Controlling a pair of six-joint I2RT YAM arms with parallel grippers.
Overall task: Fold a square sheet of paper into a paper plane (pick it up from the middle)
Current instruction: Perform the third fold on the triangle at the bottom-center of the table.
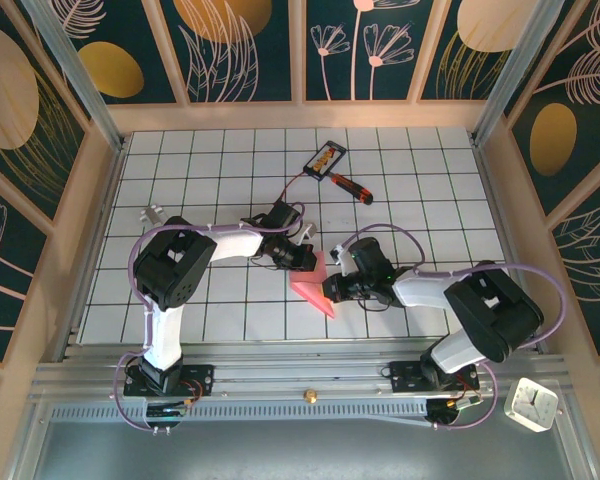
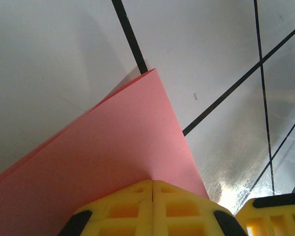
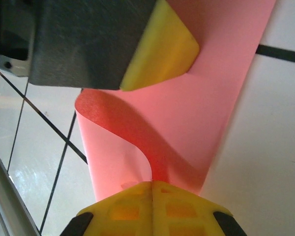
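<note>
While the folded pink sheet [image 1: 316,284] sits on the counter [image 1: 200,170], your left claw [image 2: 152,185] presses down on its far part and your right claw [image 3: 152,186] grips its near-right edge.

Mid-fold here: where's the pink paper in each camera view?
Top external: pink paper in the middle of the picture, pointed end toward the arm bases.
Left wrist: lower left, narrowing to a corner at upper centre.
Right wrist: centre band, left edge curled over.
Shared landmark: the white table with black grid lines.
</note>
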